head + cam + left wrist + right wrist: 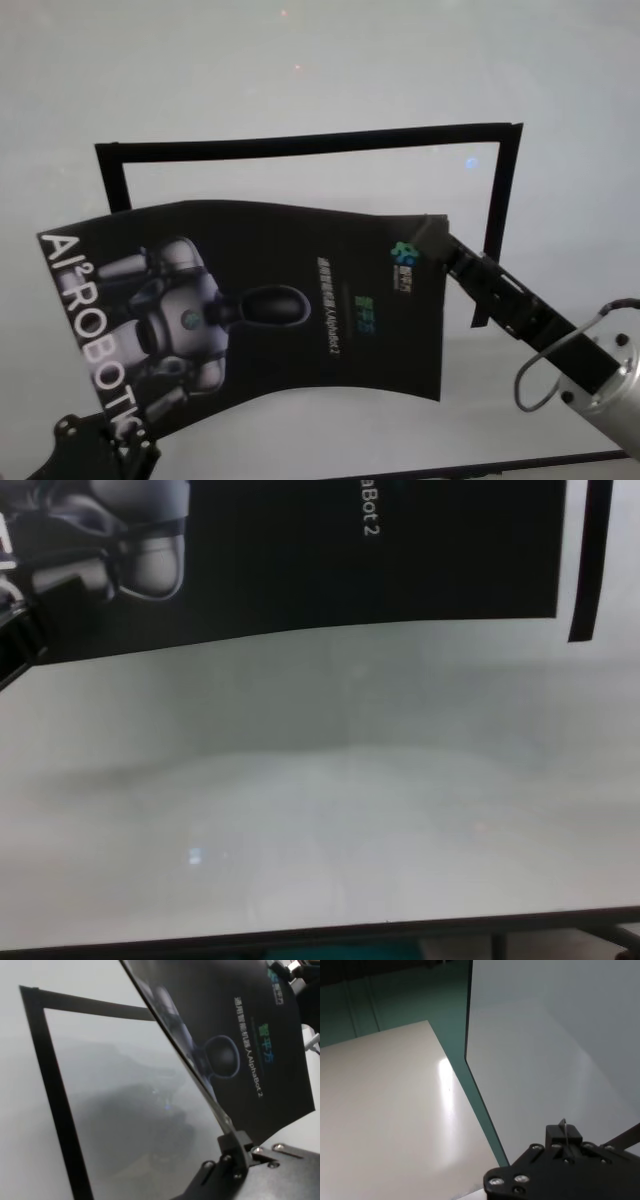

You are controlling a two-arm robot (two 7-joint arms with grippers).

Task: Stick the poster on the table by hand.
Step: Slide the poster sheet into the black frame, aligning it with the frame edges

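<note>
Head view: large glossy black poster [270, 300] mid-frame above pale grey desk [300, 70]; left gripper [125, 440] and right gripper [432, 240] pinch opposite corners.

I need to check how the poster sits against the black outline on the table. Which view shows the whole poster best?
The head view: the poster shows entire, held by both claws over the black outline. The left wrist view shows it obliquely, the chest view only its lower part, the right wrist view nearly edge-on.

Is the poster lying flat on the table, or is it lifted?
Lifted. The poster curves between the left gripper and right gripper, which pinch its corners, and the left wrist view shows the table beneath its raised edge.
</note>
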